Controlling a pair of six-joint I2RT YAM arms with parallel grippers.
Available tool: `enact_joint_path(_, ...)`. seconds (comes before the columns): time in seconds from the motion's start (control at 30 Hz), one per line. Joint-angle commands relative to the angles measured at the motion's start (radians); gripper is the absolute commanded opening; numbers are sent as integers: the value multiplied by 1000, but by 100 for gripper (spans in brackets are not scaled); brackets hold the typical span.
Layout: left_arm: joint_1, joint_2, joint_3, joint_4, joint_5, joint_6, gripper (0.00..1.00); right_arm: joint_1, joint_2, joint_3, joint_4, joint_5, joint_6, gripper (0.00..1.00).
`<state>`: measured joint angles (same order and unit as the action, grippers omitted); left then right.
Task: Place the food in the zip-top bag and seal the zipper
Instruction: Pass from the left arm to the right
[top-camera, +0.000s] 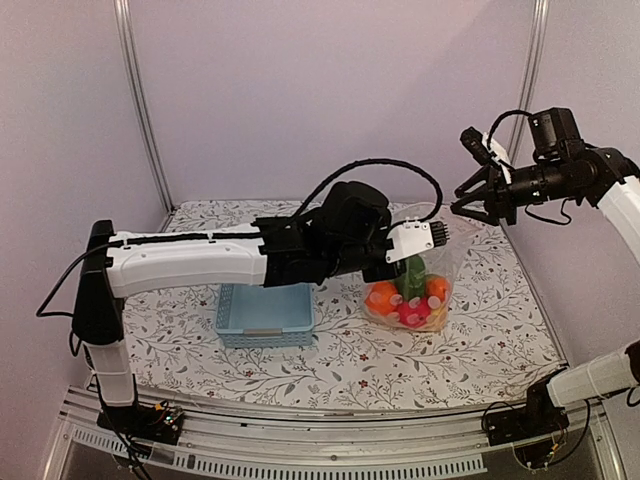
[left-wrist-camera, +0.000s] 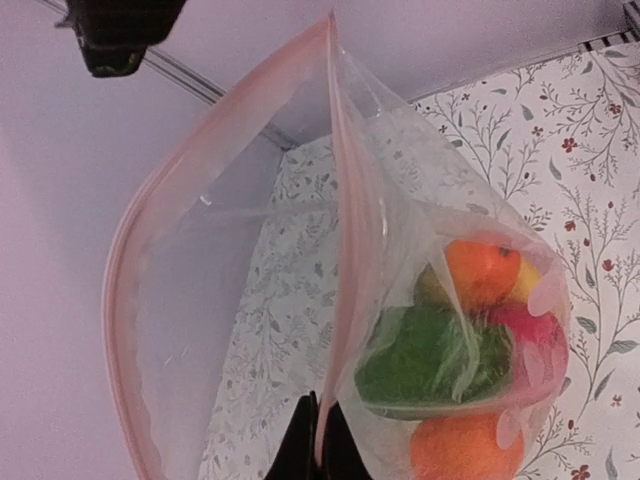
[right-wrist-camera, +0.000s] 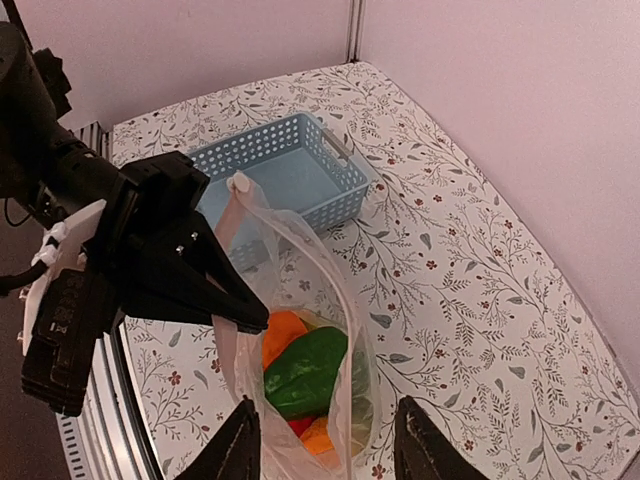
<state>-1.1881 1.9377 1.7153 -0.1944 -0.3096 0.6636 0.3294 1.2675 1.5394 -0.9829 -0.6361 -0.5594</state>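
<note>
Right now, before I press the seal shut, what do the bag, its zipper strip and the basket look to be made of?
The zip-top bag: thin clear plastic film, glossy; it crinkles and the food shows through. The zipper: a stiffer-looking pinkish plastic strip, semi-opaque. The basket: light blue moulded plastic lattice, probably rigid, matte-looking.

Pale lilac walls (top-camera: 330, 90), alu corner posts (top-camera: 140, 100), floral-print tbl top (top-camera: 490, 330), even light.
</note>
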Motion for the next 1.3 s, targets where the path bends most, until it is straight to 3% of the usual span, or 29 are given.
enact_joint_path(0.0,16,-61,-28,79,37,-32,0,7,-52,25,-106,-29,-139,46)
enact_joint_path(0.37,40,-99,-66,96,133,-61,0,26,-95,-115,-88,-47,-332,47)
enact_joint_path(0.67,48,-100,-67,84,178,-73,0,132,-44,-126,-24,63,-374,47)
enact_joint_path(1.0,48,-109,-78,93,177,-68,0,150,-9,-158,22,89,-393,46)
enact_joint_path(1.07,49,-119,-92,107,181,-65,1,150,-6,-168,31,90,-394,44)
enact_joint_path(1.27,51,-117,-102,116,147,-63,1,151,0,-163,56,94,-380,19)
